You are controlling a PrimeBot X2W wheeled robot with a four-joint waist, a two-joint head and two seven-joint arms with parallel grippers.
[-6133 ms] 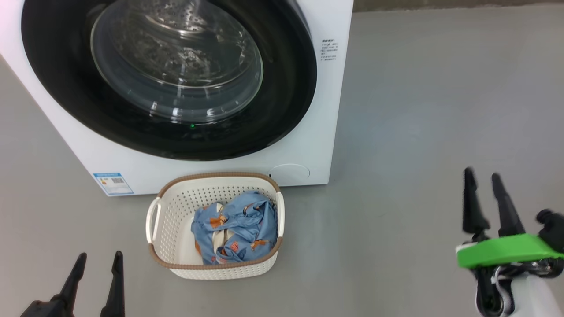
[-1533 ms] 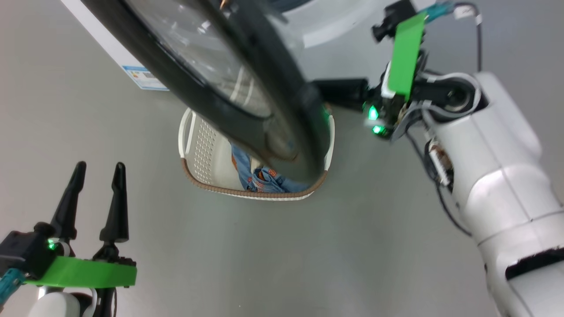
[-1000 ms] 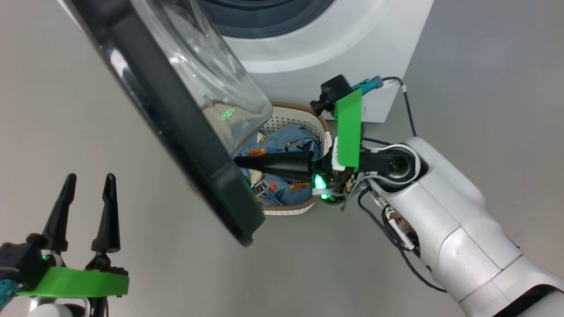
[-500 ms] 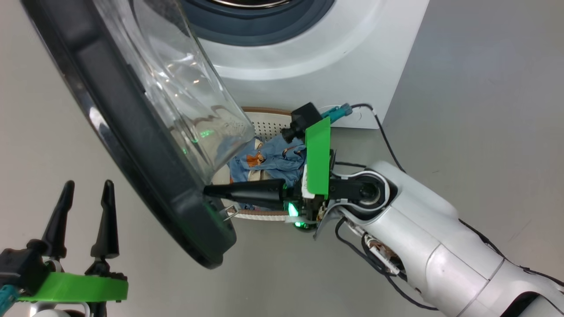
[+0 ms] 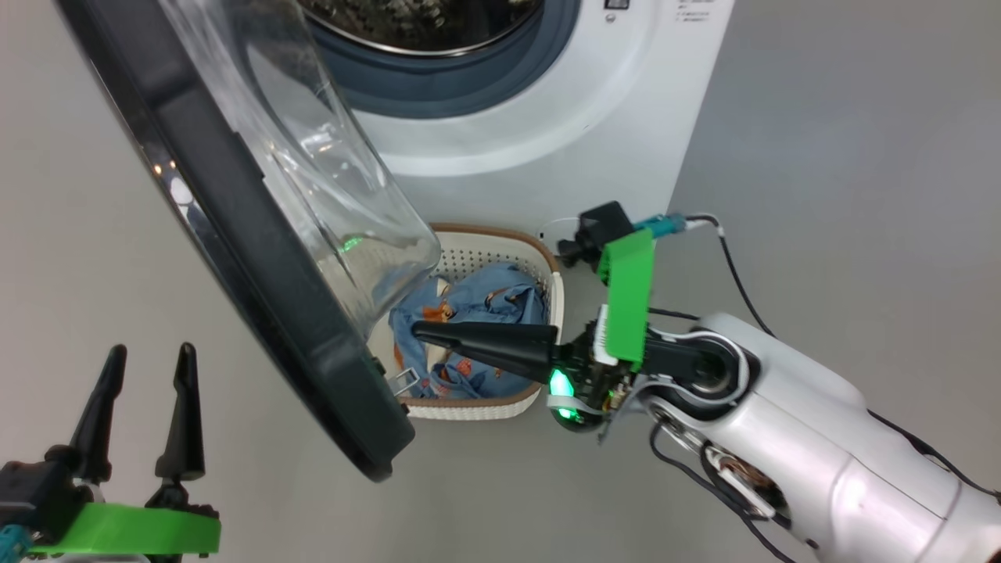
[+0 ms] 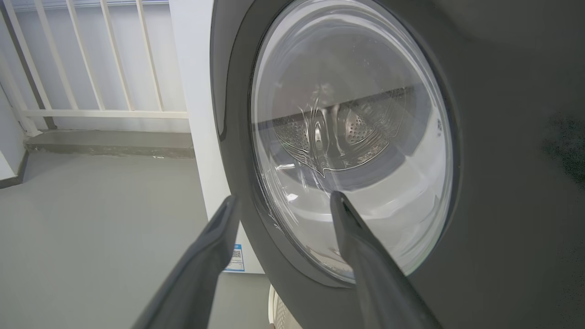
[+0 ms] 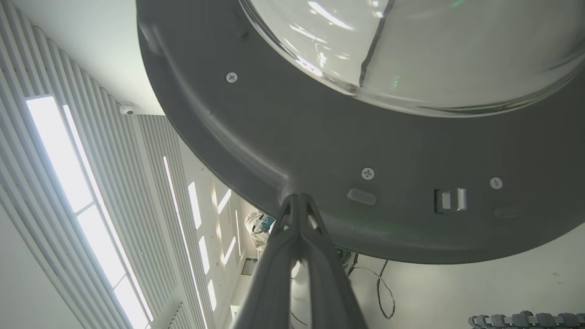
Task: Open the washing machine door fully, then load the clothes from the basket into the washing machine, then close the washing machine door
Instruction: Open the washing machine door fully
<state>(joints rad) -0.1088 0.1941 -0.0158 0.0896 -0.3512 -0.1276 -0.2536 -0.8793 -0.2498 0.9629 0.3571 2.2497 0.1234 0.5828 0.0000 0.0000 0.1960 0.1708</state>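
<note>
Now | round black-rimmed glass washing machine door standing open | right gripper fingers pressed together over cream perforated basket | left gripper fingers spread apart

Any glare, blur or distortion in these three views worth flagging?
Head view: sharp, with a green reflection on the washing machine door glass. Left wrist view: left pincer close and soft; drum warped through the glass. Right wrist view: ceiling light strips blown out.
</note>
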